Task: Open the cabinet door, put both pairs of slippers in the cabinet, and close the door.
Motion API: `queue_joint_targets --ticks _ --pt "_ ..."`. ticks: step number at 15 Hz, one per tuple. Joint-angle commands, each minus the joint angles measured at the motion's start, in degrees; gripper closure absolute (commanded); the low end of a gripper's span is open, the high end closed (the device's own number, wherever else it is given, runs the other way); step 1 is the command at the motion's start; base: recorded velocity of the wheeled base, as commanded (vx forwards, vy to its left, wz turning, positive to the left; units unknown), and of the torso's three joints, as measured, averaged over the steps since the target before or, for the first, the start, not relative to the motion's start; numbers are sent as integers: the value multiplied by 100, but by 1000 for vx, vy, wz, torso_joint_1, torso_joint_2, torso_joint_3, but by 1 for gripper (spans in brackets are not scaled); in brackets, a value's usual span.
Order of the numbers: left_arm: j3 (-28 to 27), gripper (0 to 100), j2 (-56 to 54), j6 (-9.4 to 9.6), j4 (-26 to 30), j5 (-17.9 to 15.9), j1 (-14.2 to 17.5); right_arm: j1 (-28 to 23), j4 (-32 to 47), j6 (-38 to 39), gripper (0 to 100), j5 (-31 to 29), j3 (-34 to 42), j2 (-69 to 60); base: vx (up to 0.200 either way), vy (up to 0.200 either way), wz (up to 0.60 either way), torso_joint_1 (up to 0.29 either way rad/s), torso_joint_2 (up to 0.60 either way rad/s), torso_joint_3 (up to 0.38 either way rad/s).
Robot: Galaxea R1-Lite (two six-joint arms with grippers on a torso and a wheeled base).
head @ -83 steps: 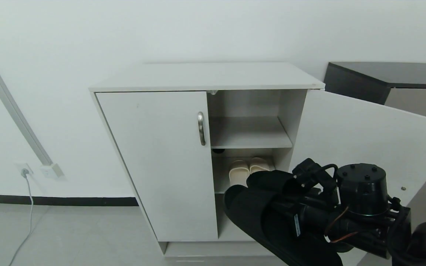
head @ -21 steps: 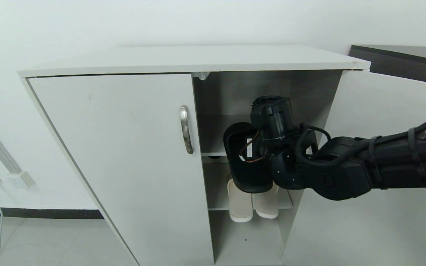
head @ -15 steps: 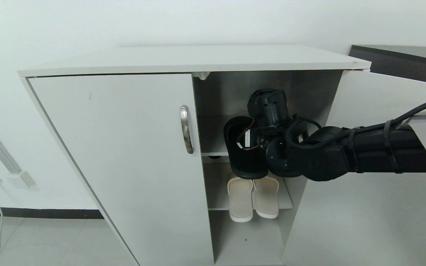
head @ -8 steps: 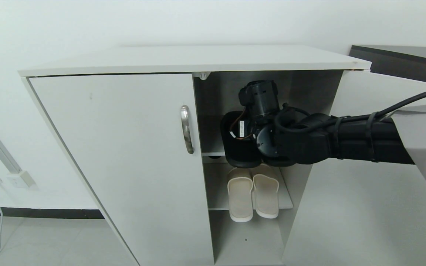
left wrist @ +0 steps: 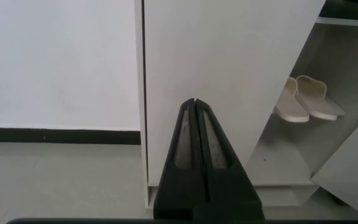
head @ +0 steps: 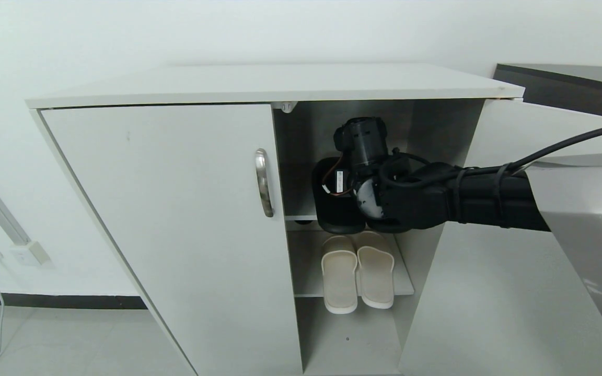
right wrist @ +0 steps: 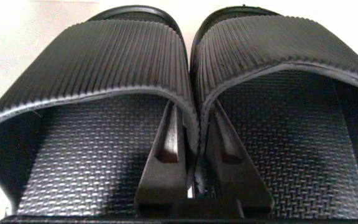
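At the open cabinet (head: 280, 83), the right gripper (right wrist: 194, 124) clamps both black slippers (head: 335, 214).

Our right arm (head: 468, 201) stretches out level, the forearm straight and the wrist (head: 366, 143) bent so that its round housing stands upward. Our right tool (right wrist: 194, 134) has its two fingers (right wrist: 166, 149) pinched on the adjoining inner walls of the black slippers (right wrist: 123, 74), one finger inside each slipper. Our left tool (left wrist: 194, 109) sits low and points forward, its fingers pressed flat against each other along their whole length.
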Motion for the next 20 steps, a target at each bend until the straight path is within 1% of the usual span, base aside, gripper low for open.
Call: queue_joint_targets --ticks 1,4,16,17,20 --pt "1 100 6 -2 0 13 1 0 -3 -1 100 -3 -14 45 0 0 0 0 0 0" --pt "1 100 6 -2 0 83 1 0 -12 8 100 -3 -14 80 0 0 0 0 0 0" --pt "1 100 -2 -2 0 83 1 -35 -30 26 100 -3 -14 212 0 0 0 0 0 0" --pt "1 100 -2 -2 0 83 1 -35 -30 35 0 -3 -14 212 0 0 0 0 0 0" --pt "1 100 -2 -2 0 83 1 -35 -21 35 0 -3 4 177 0 0 0 0 0 0"
